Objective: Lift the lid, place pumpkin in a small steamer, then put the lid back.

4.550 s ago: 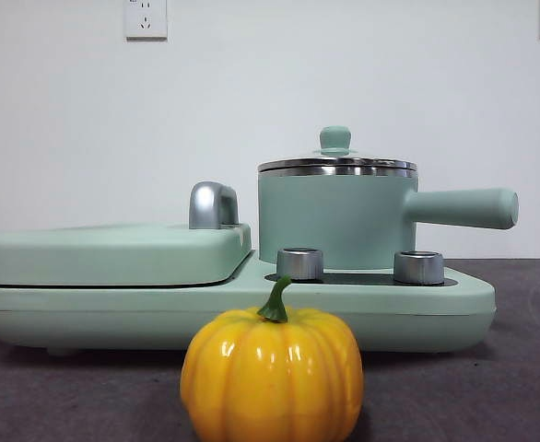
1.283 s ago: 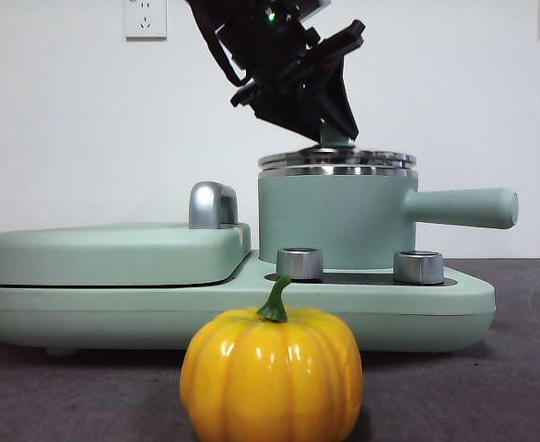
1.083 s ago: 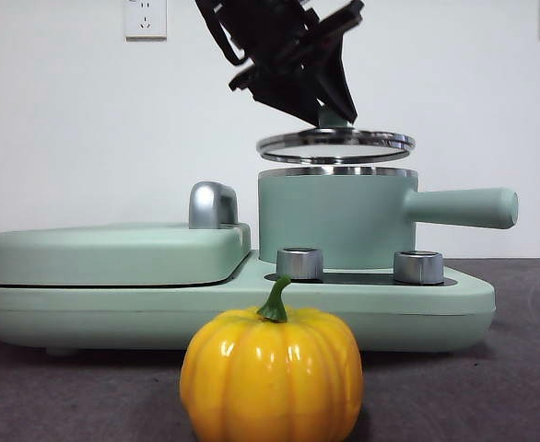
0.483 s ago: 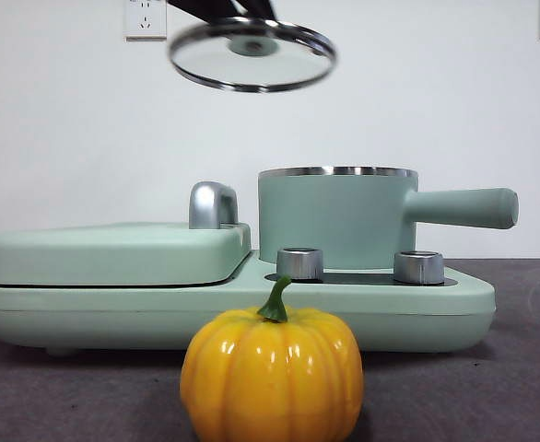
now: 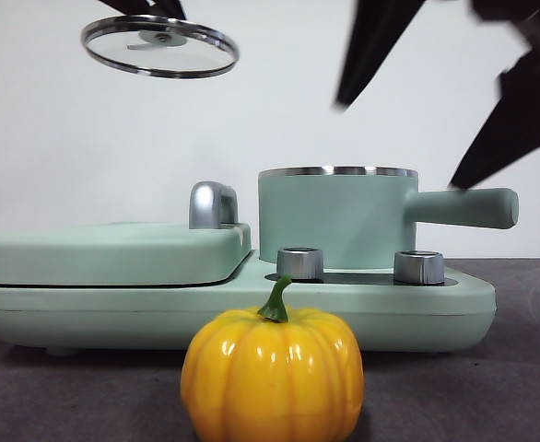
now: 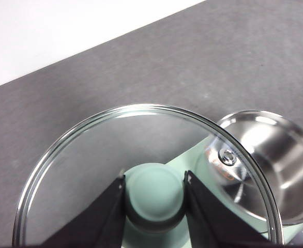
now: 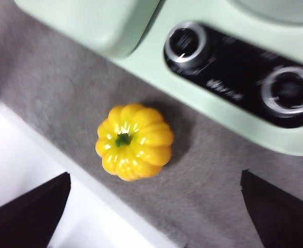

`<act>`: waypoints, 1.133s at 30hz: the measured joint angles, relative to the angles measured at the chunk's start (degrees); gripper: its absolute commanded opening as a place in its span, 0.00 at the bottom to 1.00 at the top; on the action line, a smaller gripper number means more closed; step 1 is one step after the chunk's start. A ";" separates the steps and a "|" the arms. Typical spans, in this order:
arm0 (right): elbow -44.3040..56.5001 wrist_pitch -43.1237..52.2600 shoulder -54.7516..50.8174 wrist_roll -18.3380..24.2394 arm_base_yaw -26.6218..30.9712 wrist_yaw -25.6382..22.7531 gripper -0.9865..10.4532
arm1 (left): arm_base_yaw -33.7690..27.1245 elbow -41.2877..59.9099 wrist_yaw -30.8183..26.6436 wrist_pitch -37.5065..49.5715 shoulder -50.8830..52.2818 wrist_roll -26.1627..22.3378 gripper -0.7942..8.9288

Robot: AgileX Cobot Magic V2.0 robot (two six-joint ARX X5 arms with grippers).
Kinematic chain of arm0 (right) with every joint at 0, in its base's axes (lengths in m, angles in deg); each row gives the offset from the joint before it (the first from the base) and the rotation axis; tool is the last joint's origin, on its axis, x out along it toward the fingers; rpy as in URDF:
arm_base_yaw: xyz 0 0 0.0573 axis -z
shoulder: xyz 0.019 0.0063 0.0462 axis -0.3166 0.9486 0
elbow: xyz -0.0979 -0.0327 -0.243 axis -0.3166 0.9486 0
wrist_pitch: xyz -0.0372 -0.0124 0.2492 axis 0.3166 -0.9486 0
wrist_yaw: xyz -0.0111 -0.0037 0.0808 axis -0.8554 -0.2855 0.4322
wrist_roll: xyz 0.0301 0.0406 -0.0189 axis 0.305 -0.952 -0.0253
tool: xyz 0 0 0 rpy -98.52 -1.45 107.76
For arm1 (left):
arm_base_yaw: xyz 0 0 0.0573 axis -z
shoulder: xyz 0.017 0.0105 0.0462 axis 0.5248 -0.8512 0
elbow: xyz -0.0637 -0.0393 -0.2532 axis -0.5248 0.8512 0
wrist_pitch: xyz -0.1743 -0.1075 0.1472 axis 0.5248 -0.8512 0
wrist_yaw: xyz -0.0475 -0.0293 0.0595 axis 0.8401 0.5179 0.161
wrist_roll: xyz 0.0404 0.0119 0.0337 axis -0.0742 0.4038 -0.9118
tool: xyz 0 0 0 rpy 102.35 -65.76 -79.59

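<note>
Up at the top left of the front view, the lid (image 5: 160,46) hangs in the air, tilted a little, well above the flat mint-green cover (image 5: 113,253) and apart from the small steamer (image 5: 336,216). The left gripper (image 6: 154,194) has its 2 black jaws clamped on either side of the lid's mint-green knob (image 6: 154,194); in the left wrist view the glass disc and its steel rim spread out around that knob, and through and beside the glass the steamer's shiny steel inside shows below.

The small steamer stands uncovered on the wide mint-green base (image 5: 233,308), its long handle (image 5: 463,207) pointing toward the right side of the front view, behind 2 silver knobs (image 5: 299,263).

The pumpkin (image 5: 271,373) sits on the dark grey table (image 5: 519,387) just in front of the base, upright with its green stem up, touched by nothing. The right gripper (image 7: 151,206) hangs above it with its 2 jaws spread wide apart; the right wrist view looks down on the pumpkin (image 7: 134,140) between them, with the base's knobs beyond. In the front view these jaws show as blurred dark shapes at the upper right, above the steamer and its handle
</note>
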State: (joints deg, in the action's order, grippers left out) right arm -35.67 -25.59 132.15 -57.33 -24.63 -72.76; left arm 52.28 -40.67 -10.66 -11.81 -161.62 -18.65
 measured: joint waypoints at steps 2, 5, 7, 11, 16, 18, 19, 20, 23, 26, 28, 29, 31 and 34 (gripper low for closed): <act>-0.26 0.33 3.23 -0.98 -2.80 -1.62 0.54 | -1.16 0.00 0.00 -0.02 0.00 -0.02 0.10; -1.84 0.33 8.00 -1.55 -6.05 -3.39 0.54 | -2.80 0.00 0.00 -0.02 0.00 -0.04 0.10; -3.63 0.33 11.23 -1.73 -8.09 -4.92 0.54 | -3.85 0.00 0.00 -0.02 0.00 -0.04 0.10; -7.72 0.31 16.63 -1.42 -11.08 -7.65 0.55 | -5.40 0.00 0.00 -0.02 0.00 -0.04 0.10; -11.93 -0.13 22.27 -0.11 -12.98 -8.33 0.59 | -6.43 0.00 0.00 -0.02 0.00 -0.04 0.10; -12.85 -0.70 24.04 0.59 -13.29 -8.35 0.59 | -6.56 0.00 0.00 -0.02 0.00 -0.04 0.10; -13.09 -0.79 24.85 0.87 -13.40 -8.35 0.59 | -6.62 0.00 0.00 -0.02 0.00 -0.04 0.10; -13.09 -0.76 25.55 1.03 -13.44 -8.35 0.59 | -6.62 0.00 0.02 -0.02 0.00 -0.04 0.10; -13.09 -1.79 27.41 1.77 -13.49 -8.35 0.59 | -6.62 0.00 0.02 -0.02 0.00 -0.04 0.10; -13.09 -2.73 29.40 2.01 -13.49 -8.35 0.59 | -6.62 0.00 0.02 -0.02 0.00 -0.04 0.10; -13.09 -2.62 30.53 2.05 -13.49 -7.91 0.59 | -6.62 0.00 0.02 -0.02 0.00 -0.04 0.10; -13.09 -2.58 30.93 2.16 -13.49 -7.61 0.59 | -6.62 0.00 0.02 -0.02 0.00 -0.04 0.10; -13.09 -2.23 31.74 2.23 -13.49 -6.45 0.59 | -6.62 0.00 0.02 -0.02 0.00 -0.04 0.10; -13.09 -2.03 33.24 2.36 -13.49 -5.95 0.59 | -6.62 0.00 0.02 -0.02 0.00 -0.07 0.10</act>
State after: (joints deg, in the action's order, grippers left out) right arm -48.76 -27.62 165.39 -54.97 -38.12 -78.70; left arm 45.65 -40.67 -10.64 -11.83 -161.62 -18.72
